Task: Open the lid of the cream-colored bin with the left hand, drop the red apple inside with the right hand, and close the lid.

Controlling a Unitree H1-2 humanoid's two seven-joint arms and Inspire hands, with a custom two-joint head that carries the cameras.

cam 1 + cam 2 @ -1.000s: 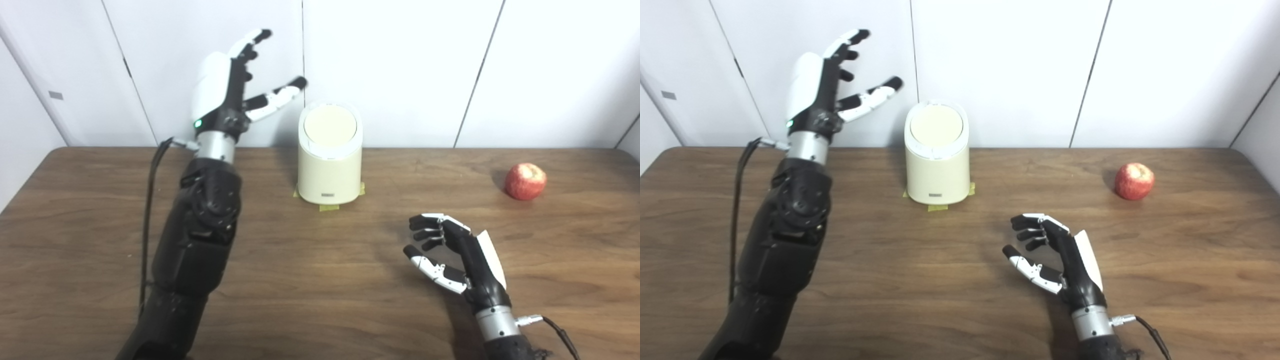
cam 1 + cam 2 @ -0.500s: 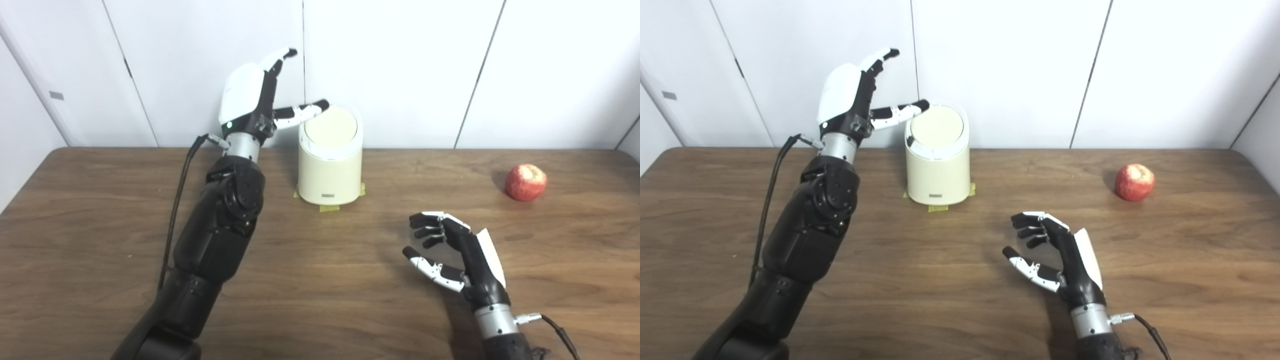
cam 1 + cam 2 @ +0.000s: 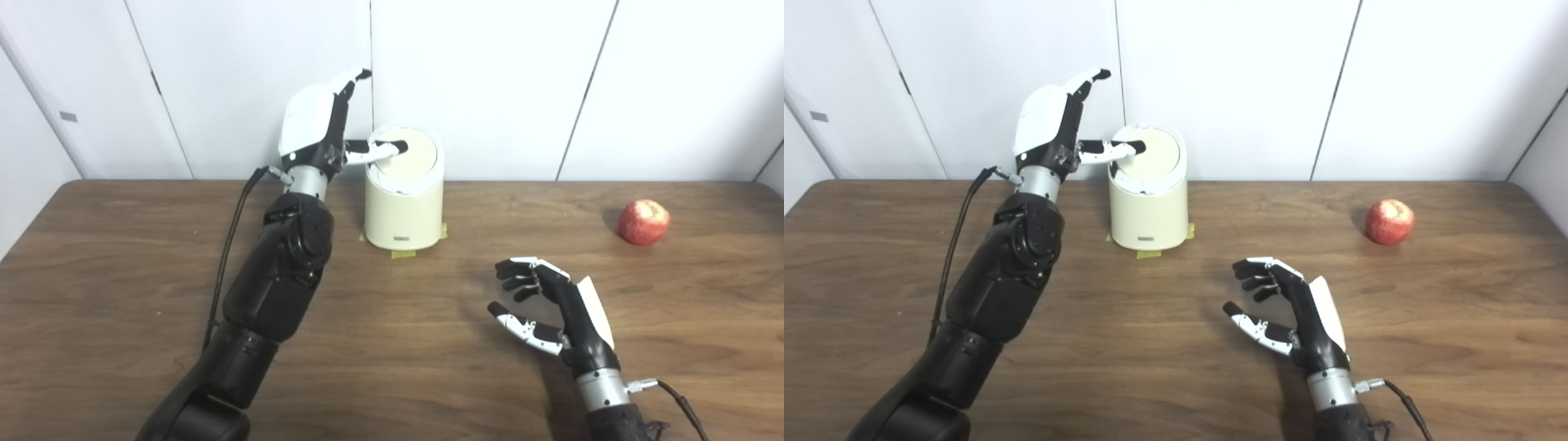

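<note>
While your left hand [image 3: 315,131] lays its thumb across the cream-colored bin's [image 3: 404,205] lid [image 3: 409,156], fingers spread, contact is unclear. Your right hand [image 3: 557,306] hangs empty, loosely curled, left of the red apple [image 3: 643,222].

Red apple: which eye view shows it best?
Left eye view, marginally: the red apple appears slightly larger, unobstructed on the table. The right eye view shows the same apple, also whole and clear, a little smaller.

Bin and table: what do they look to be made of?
Bin: probably smooth plastic, cream with a paler lid rim; its even colour and soft sheen suggest this. Table: dark brown wood or wood-look laminate, matt; grain streaks run along it, but solid wood cannot be told from veneer.
</note>
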